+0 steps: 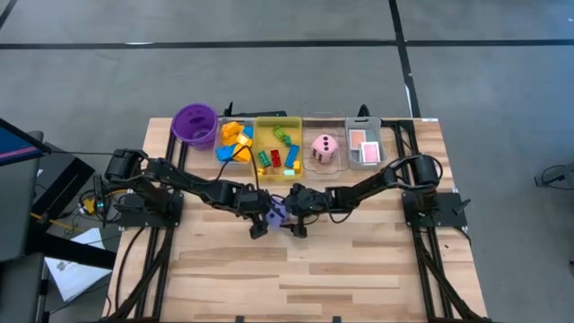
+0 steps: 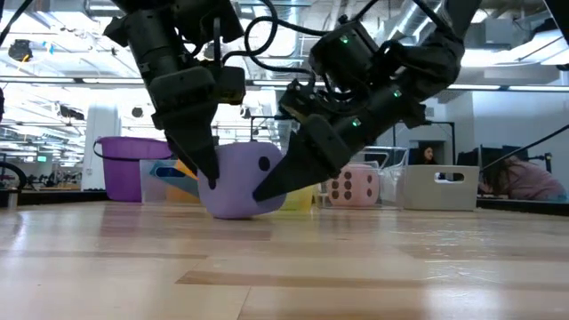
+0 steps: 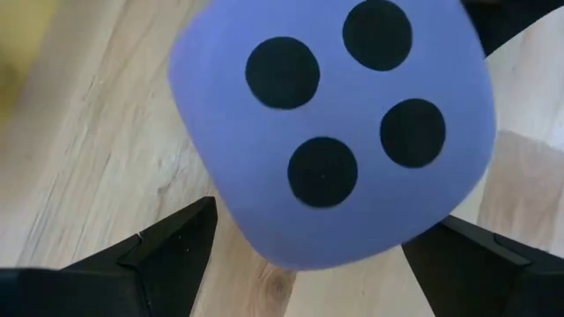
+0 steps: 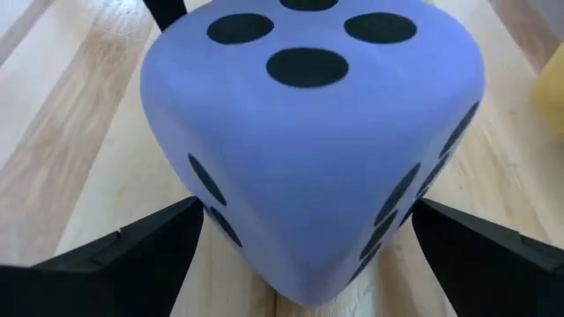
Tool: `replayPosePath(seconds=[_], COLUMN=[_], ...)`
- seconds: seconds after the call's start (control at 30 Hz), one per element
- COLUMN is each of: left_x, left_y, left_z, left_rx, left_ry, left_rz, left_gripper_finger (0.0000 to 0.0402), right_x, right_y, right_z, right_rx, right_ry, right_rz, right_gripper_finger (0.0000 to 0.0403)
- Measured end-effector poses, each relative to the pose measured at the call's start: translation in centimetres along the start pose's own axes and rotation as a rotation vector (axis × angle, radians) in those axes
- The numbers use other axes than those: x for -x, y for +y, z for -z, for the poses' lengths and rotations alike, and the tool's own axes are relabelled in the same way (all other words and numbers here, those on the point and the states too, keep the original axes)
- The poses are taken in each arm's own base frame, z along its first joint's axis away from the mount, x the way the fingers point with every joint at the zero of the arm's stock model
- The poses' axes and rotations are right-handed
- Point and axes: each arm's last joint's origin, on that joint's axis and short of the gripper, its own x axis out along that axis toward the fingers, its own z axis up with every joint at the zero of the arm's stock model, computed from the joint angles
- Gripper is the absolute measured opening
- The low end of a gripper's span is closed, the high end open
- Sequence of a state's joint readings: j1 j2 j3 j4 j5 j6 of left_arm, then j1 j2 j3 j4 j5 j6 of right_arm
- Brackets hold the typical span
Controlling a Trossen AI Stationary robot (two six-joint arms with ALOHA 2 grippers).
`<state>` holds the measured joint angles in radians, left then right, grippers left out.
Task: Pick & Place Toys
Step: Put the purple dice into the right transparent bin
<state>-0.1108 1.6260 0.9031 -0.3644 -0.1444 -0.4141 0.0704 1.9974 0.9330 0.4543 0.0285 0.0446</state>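
A: Left gripper [image 1: 261, 224] down at table centre, fingers spread, not clamped; purple die [image 1: 277, 213] between and just ahead of the fingertips [image 3: 167, 242]. Four-dot face toward the left wrist camera.

B: Confirmed. Right gripper [image 1: 297, 221] opposite, also spread wide, fingers [image 4: 132, 242] flanking the same die without visibly pressing it. In the low view [image 2: 236, 182] die resting on the wood, tilted slightly, left finger against its near-left side, right finger reaching its lower right edge. Actual contact hard to judge.

A: No long axis to record: a rounded cube. One corner pointed toward the right wrist camera, dotted face up.

B: Room around it: bare table [image 1: 359, 269] on the near side, wide and open. Behind the die, well apart, a row along the far edge: purple cup [image 1: 195, 124], clear tray [image 1: 235, 142] with yellow, orange and blue bricks, yellow tray [image 1: 278, 144] with mixed bricks.

A: Further right in the row: pink die [image 1: 325, 149] in its own clear compartment, then pink-backed cards [image 1: 365, 148] in the last one. Row just short of the far table edge.
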Motion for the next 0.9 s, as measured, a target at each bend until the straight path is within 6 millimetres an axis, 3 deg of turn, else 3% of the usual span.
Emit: replayPosePath(seconds=[0.2, 0.37, 0.7, 0.9], left_x=[0.0, 0.0, 0.2, 0.2], left_y=[0.0, 0.3, 1.4, 1.3], left_z=[0.1, 0.6, 1.5, 1.5], left_rx=[0.002, -0.098, -0.152, -0.154], left_ry=[0.008, 0.058, 0.135, 0.139], left_rz=[-0.003, -0.032, -0.200, -0.192], left_gripper_finger=[0.0337, 0.0337, 0.0337, 0.0337], right_x=[-0.1, 0.0, 0.1, 0.2], right_y=[0.3, 0.6, 2.4, 2.1], right_z=[-0.4, -0.4, 0.1, 0.7], right_rx=[-0.029, -0.044, -0.100, -0.099], right_ry=[-0.001, 0.024, 0.071, 0.148], right_rz=[-0.009, -0.034, -0.146, -0.111], right_gripper_finger=[0.0400, 0.0400, 0.0400, 0.0400])
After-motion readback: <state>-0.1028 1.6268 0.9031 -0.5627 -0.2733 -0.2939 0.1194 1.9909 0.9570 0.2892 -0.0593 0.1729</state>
